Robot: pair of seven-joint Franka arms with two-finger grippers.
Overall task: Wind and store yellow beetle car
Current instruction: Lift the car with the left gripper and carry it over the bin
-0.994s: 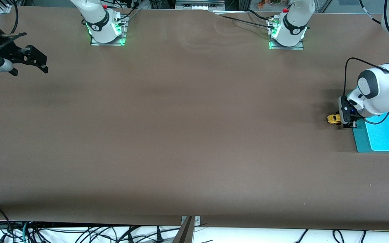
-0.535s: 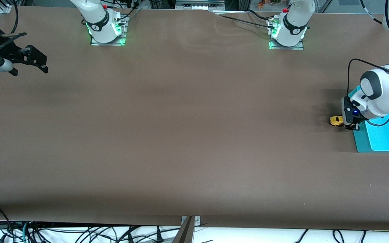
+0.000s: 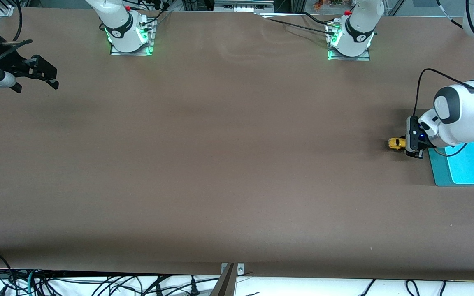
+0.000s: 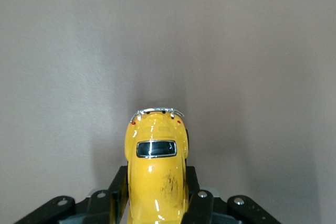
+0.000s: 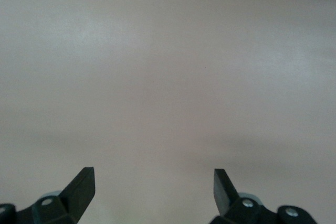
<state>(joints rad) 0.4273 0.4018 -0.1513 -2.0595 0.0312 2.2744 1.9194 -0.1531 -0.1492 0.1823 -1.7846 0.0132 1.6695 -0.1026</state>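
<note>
The yellow beetle car [image 3: 396, 143] is held just above the brown table, close beside the cyan tray [image 3: 438, 174], toward the left arm's end of the table. My left gripper [image 3: 404, 144] is a little above the table and shut on the car's body. In the left wrist view the car [image 4: 156, 135] sits between the two black fingers [image 4: 116, 184], with its window end sticking out past them. My right gripper [image 3: 47, 76] waits open and empty over the right arm's end of the table; its view [image 5: 154, 182] shows only bare table.
The cyan tray has a darker rim and a lighter inside [image 3: 469, 164] and runs off the view's edge. The left arm's wrist and cable [image 3: 463, 119] hang over the tray. Both arm bases [image 3: 129, 35] [image 3: 350, 39] stand along the table's back edge.
My left gripper moved slightly toward the tray, then shut on the car and moved it away from the tray, toward the right arm's end. The right arm has not moved.
</note>
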